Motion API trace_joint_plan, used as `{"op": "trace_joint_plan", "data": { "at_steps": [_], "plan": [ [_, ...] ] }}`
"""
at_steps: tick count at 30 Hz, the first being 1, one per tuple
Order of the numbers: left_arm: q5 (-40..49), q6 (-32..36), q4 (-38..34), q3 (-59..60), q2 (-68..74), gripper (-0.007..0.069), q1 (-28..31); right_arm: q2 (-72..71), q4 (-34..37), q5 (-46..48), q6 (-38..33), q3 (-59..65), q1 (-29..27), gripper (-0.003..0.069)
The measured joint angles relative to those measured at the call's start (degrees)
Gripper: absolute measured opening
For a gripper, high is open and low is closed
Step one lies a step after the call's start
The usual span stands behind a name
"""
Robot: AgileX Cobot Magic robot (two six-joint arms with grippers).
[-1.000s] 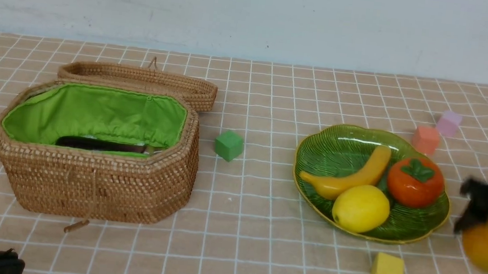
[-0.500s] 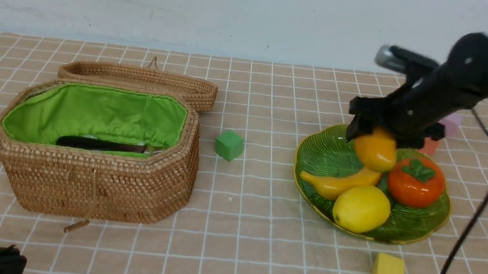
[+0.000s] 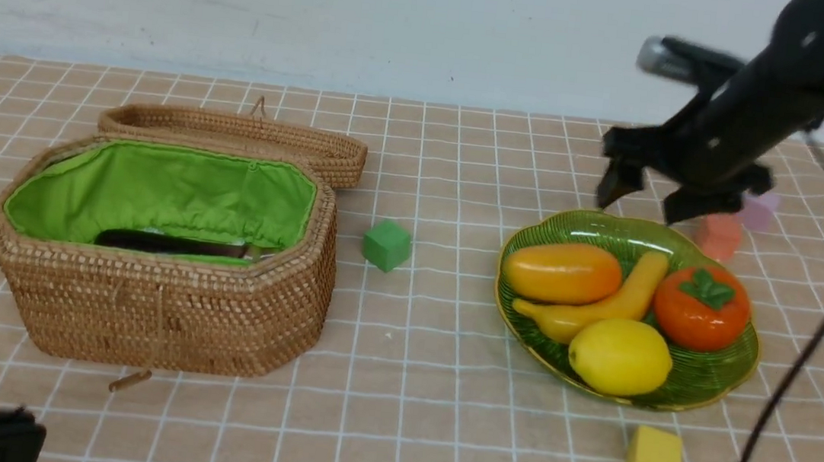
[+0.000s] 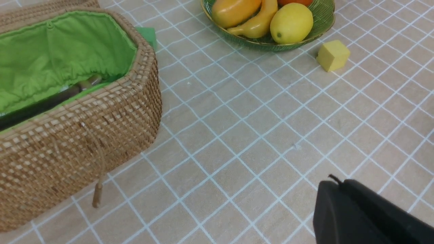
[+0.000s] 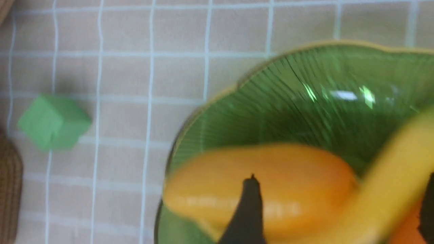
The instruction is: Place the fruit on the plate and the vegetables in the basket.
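Released since the earlier frame, one mango (image 3: 563, 273) now lies beside one banana (image 3: 603, 306), one lemon (image 3: 621, 358) and one persimmon (image 3: 702, 307) on the single green glass dish (image 3: 703, 376). Above it, the right fingers (image 3: 649, 198) are wide apart and empty; the left fingers (image 4: 342, 189) are closed, holding nothing visible. One eggplant (image 3: 169, 244) shows in the one wicker basket (image 3: 158, 311).

The octagonal brown wicker basket (image 3: 242, 320) looks rough and woven around a softly creased green cloth lining (image 3: 155, 196), while the ribbed, leaf-shaped green glass dish (image 3: 557, 231) and smooth orange-yellow toy mango (image 3: 562, 272) gleam glossy, and the green foam cube (image 3: 387, 244) looks matt.
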Motion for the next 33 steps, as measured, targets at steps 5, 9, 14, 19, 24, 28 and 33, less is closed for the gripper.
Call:
{"op": "trace_joint_plan", "data": {
  "at_steps": [5,9,14,19,24,28,33],
  "plan": [
    [-8.6,-4.7,0.8,2.5,-6.1,-0.0012,0.0,-15.3,-5.5,8.7,-1.2,5.6,-0.2,0.0198],
    [-15.6,-8.6,1.6,9.6,-16.1,-0.0012,0.0,-28.5,-7.8,9.4,-1.2,16.8,-0.2,0.001],
    [-25.1,-14.6,4.2,20.9,-26.1,-0.0012,0.0,-47.1,-7.3,8.3,-1.3,35.2,-0.2,-0.0008],
    [-33.4,-16.0,5.5,28.5,-27.6,-0.0012,0.0,-65.4,-6.6,7.8,2.0,55.3,-0.2,-0.0008],
    [-34.5,-16.1,5.7,31.1,-27.6,-0.0012,0.0,-78.4,-6.2,5.2,5.1,65.6,-0.2,-0.0006],
    [-33.4,-16.1,5.7,32.8,-27.6,-0.0012,0.0,-90.0,-5.9,1.0,8.6,71.7,-0.2,-0.0002],
    [-31.1,-16.1,5.7,34.0,-27.6,-0.0012,0.0,-97.9,-6.5,-6.8,10.0,77.0,-0.2,0.0008]
  ]
}}
